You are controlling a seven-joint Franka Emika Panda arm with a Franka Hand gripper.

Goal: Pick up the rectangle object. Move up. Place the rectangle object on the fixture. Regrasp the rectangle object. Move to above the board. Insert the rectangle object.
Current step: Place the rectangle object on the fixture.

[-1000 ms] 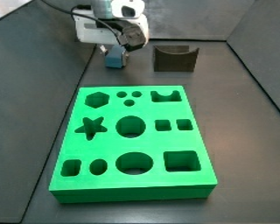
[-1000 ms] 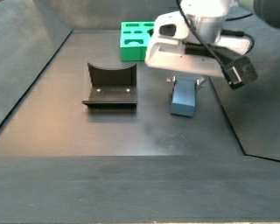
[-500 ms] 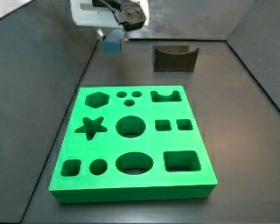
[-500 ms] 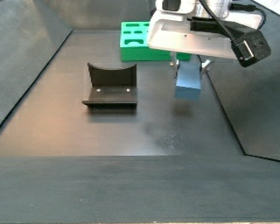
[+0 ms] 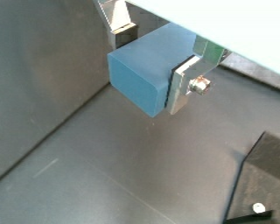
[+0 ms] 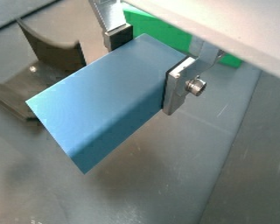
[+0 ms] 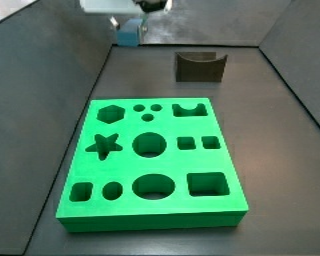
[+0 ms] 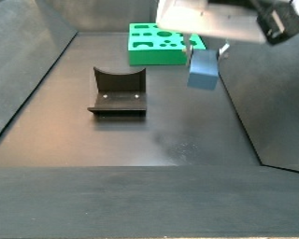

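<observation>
My gripper (image 5: 154, 59) is shut on the rectangle object (image 5: 150, 68), a pale blue block held between the silver fingers (image 5: 185, 80). It also shows in a wrist view (image 6: 108, 105). In both side views the block (image 7: 127, 32) (image 8: 204, 68) hangs well above the dark floor, near the top of the picture. The fixture (image 7: 199, 66), a dark blocky holder with a U-shaped notch, stands on the floor apart from the block; it shows too in a side view (image 8: 117, 91). The green board (image 7: 152, 162) with shaped holes lies flat on the floor, also seen in a side view (image 8: 157, 44).
Dark sloped walls (image 7: 69, 70) enclose the floor on the sides. The fixture's edge shows in both wrist views (image 5: 265, 184) (image 6: 49, 54). A strip of the green board (image 6: 166, 44) shows behind the fingers in a wrist view.
My gripper has risen with the block in it, from the floor up to well above it. The fixture and the board have not moved.
</observation>
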